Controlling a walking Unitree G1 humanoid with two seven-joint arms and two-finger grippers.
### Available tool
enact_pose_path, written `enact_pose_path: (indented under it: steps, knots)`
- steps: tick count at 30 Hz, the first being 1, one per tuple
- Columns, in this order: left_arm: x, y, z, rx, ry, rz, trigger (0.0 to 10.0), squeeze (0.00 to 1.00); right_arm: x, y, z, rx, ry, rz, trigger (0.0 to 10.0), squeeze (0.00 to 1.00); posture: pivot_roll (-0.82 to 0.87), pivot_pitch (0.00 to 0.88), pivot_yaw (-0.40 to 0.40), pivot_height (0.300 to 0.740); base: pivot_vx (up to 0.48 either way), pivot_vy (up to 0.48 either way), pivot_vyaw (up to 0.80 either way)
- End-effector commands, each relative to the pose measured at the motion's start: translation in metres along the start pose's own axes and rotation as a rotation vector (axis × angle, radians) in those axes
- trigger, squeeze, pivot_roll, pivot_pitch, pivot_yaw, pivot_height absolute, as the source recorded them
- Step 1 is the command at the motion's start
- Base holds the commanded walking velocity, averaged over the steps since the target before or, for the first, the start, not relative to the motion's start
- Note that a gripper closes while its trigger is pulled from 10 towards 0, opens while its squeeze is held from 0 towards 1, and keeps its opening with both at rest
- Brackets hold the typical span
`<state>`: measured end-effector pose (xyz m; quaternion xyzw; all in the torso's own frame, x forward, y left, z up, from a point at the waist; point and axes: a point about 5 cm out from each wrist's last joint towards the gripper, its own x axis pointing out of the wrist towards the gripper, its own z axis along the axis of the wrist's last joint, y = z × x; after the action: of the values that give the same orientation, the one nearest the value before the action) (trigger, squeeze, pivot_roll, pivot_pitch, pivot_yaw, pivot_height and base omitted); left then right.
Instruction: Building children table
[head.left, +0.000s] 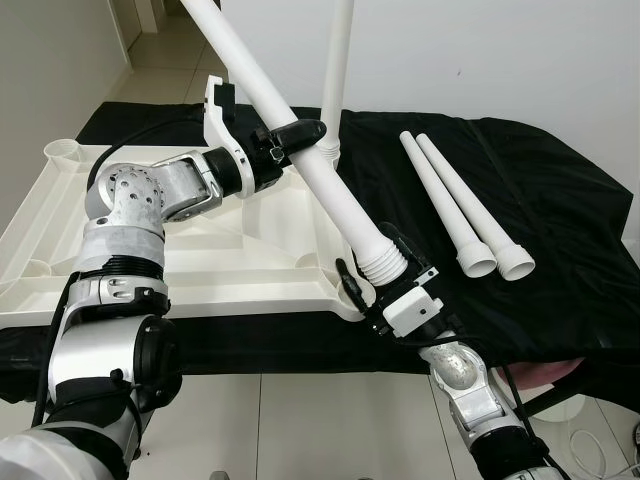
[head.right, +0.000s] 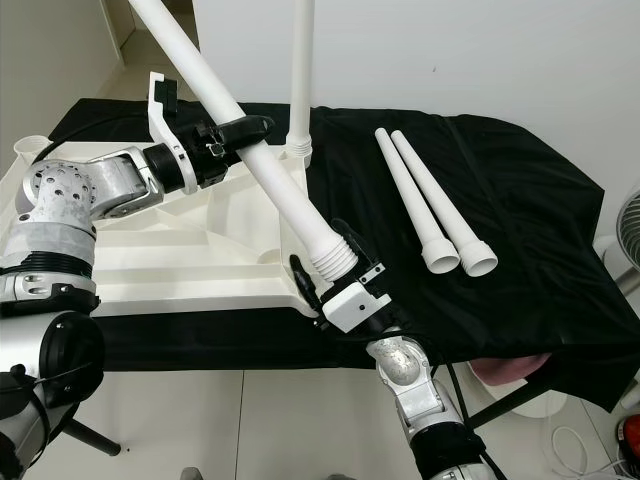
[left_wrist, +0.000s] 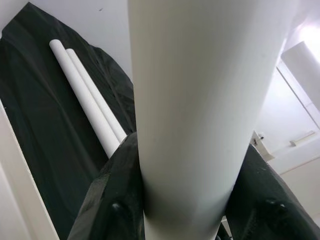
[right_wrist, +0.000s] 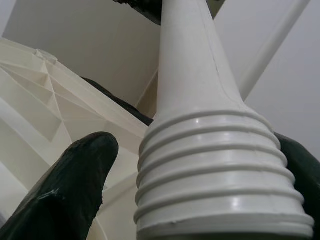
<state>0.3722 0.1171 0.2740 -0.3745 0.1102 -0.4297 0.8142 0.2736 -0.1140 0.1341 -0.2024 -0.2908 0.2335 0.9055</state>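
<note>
A white tabletop (head.left: 200, 262) lies upside down on a black-draped table. One white leg (head.left: 336, 80) stands upright in its far right corner. I hold a second leg (head.left: 322, 182) on a slant. My left gripper (head.left: 290, 135) is shut on its smooth shaft (left_wrist: 200, 100). The threaded end (right_wrist: 215, 175) hangs just above the tabletop's near right corner, between the fingers of my right gripper (head.left: 383, 268). That gripper is open: one finger touches the thread and the other finger (right_wrist: 65, 190) stands slightly off it.
Two loose white legs (head.left: 462, 212) lie side by side on the black cloth (head.left: 560, 200) to the right of the tabletop. A round corner socket (head.left: 65, 150) shows at the tabletop's far left. A fan (head.right: 630, 250) stands at the right edge. Pale floor tiles lie below the near edge.
</note>
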Motion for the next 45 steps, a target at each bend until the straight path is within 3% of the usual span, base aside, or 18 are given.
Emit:
enact_pose_path:
  steps: [1,7,11,13,14,16,17,20,23,29,33,37,45]
  knots:
    - [0.003,-0.009,0.009,0.022,-0.036,-0.032,10.0,0.00,-0.004,0.002,-0.005,0.046,0.045,-0.007,10.0,1.00,-0.07,0.000,-0.012,0.740,0.000,0.000,0.00]
    - [0.004,-0.013,0.013,0.134,-0.073,-0.019,10.0,0.00,0.002,-0.002,-0.006,0.259,0.095,-0.078,10.0,1.00,-0.07,0.000,-0.018,0.740,0.000,0.000,0.00]
    - [0.005,-0.015,0.012,0.307,-0.104,0.018,10.0,0.00,0.014,-0.013,-0.004,0.327,0.125,-0.144,10.0,1.00,-0.07,0.000,-0.023,0.740,0.000,0.000,0.00]
    - [0.006,-0.016,0.011,0.344,-0.112,0.023,10.0,0.00,0.016,-0.014,-0.004,0.340,0.138,-0.149,10.0,1.00,-0.07,0.000,-0.023,0.740,0.000,0.000,0.00]
    - [0.007,-0.017,0.012,0.369,-0.131,0.029,10.0,0.00,0.019,-0.015,-0.005,0.345,0.158,-0.136,10.0,0.38,-0.07,0.000,-0.027,0.740,0.000,0.000,0.00]
    - [0.007,-0.018,0.013,0.383,-0.144,0.033,10.0,0.00,0.021,-0.015,-0.006,0.348,0.172,-0.127,10.0,0.38,-0.07,0.000,-0.027,0.740,0.000,0.000,0.00]
    - [0.009,-0.019,0.013,0.431,-0.158,0.053,10.0,0.00,0.024,-0.017,-0.009,0.324,0.214,-0.120,10.0,0.00,-0.07,0.000,-0.032,0.740,0.000,0.000,0.00]
    - [0.012,-0.021,0.012,0.499,-0.189,0.083,10.0,0.00,0.030,-0.022,-0.011,0.254,0.258,-0.131,10.0,0.00,-0.07,0.000,-0.034,0.740,0.000,0.000,0.00]
    - [0.015,-0.027,0.010,0.620,-0.228,0.116,10.0,0.00,0.034,-0.024,-0.011,0.277,0.292,-0.079,10.0,0.00,-0.07,0.000,-0.044,0.740,0.000,0.000,0.00]
    - [0.022,-0.036,0.000,0.736,-0.275,0.162,10.0,0.00,0.045,-0.026,-0.011,0.191,0.350,-0.091,10.0,0.00,-0.06,0.000,-0.050,0.740,0.000,0.000,0.00]
    - [0.024,-0.037,-0.002,0.745,-0.282,0.167,10.0,0.00,0.047,-0.026,-0.011,0.187,0.366,-0.089,10.0,0.00,-0.06,0.000,-0.050,0.740,0.000,0.000,0.00]
    - [0.036,-0.053,-0.018,0.838,-0.304,0.179,10.0,0.00,0.068,-0.022,-0.008,0.118,0.371,-0.058,10.0,0.00,-0.05,0.000,-0.060,0.740,0.000,0.000,0.00]
    - [0.044,-0.070,-0.036,0.883,-0.303,0.140,10.0,0.00,0.086,-0.024,-0.005,0.055,0.372,-0.059,10.0,0.00,-0.04,0.000,-0.064,0.740,0.000,0.000,0.00]
